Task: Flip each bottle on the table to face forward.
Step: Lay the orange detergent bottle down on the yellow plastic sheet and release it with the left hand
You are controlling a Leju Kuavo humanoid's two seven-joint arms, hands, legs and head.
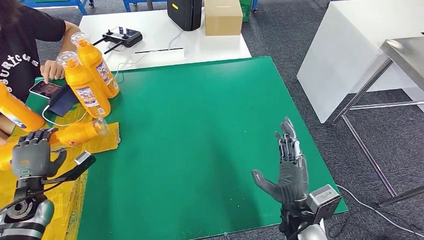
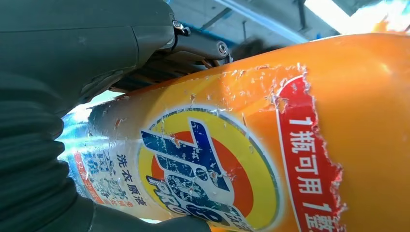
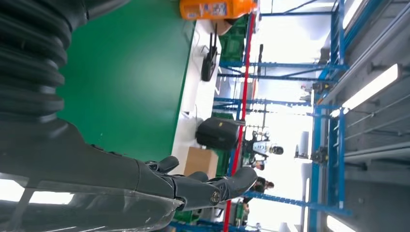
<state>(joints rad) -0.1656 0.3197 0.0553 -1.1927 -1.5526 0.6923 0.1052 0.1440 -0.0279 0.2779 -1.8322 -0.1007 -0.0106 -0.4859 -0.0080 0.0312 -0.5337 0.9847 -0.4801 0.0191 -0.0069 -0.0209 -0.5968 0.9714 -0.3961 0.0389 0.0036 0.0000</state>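
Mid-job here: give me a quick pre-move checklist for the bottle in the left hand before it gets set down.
1. Left hand grips the lying bottle: ok; the left wrist view shows its fingers around the body.
2. Label readable: ok, the printed label shows, though scuffed.
3. Bottle upright: not ok, it lies on its side over the yellow cloth.
4. Right hand out of the way: ok, open above the green mat.
5. Person's hand near the two standing bottles: not ok, close by.
6. Cap tight: cannot tell.

The bottles [image 1: 86, 87] are orange with clear caps, their labels yellow, blue and red. The tabletop [image 1: 200, 140] is green, a yellow cloth [image 1: 75, 195] at its left, and the far box [image 1: 223, 17] is brown.
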